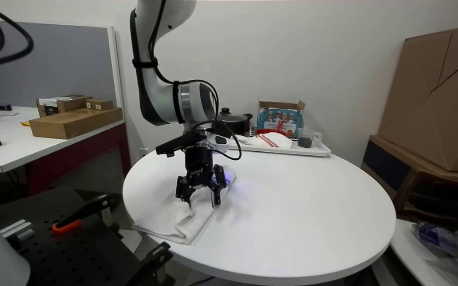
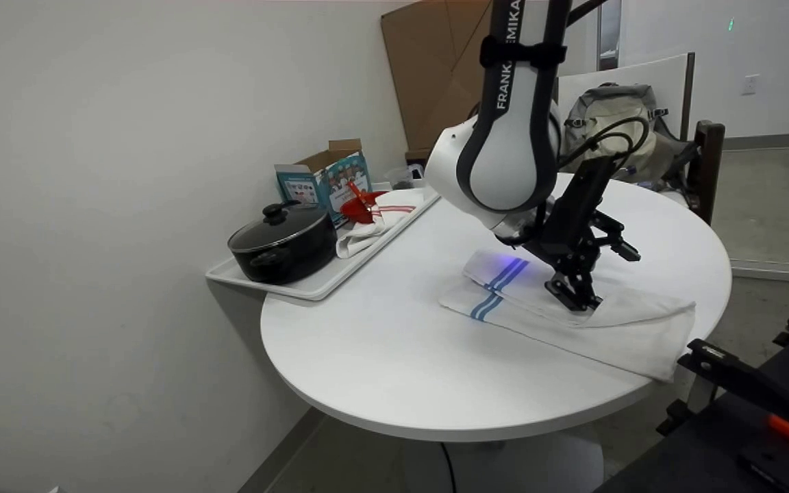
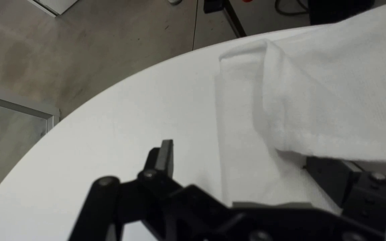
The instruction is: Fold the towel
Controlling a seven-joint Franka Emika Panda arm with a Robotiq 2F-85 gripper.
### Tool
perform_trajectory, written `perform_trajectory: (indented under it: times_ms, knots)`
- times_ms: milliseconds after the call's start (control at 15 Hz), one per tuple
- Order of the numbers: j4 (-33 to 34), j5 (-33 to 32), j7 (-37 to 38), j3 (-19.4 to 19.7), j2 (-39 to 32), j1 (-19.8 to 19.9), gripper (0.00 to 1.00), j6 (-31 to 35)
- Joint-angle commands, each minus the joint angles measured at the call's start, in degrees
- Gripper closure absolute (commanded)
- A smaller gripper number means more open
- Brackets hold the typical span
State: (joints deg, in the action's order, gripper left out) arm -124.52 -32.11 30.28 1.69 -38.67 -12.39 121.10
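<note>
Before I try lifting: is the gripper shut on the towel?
No, in the wrist view the gripper is open, its fingers far apart, and the towel overlaps only one of them.

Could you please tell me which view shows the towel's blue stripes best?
Best in an exterior view: the blue stripes cross the towel, clear of the gripper. In an exterior view with the gripper partly blocking the stripes, only bits show; the wrist view shows none.
</note>
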Motion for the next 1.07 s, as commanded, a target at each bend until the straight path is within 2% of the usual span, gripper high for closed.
perform_trajectory:
  times_ms: [0,267,533,1000]
  knots:
    - [-0.85,2.77,1.98,-0.15,0.63,-3.47,0.0,-1.85]
    - [-1.73,3.48,5.8,-0.4,1.78,-6.35,0.0,-0.49]
    - [-1.23,4.12,11.3,-0.09,2.74,-7.12,0.0,2.52]
    - [-1.0,4.6,23.08,1.63,4.17,-7.46,0.0,13.97]
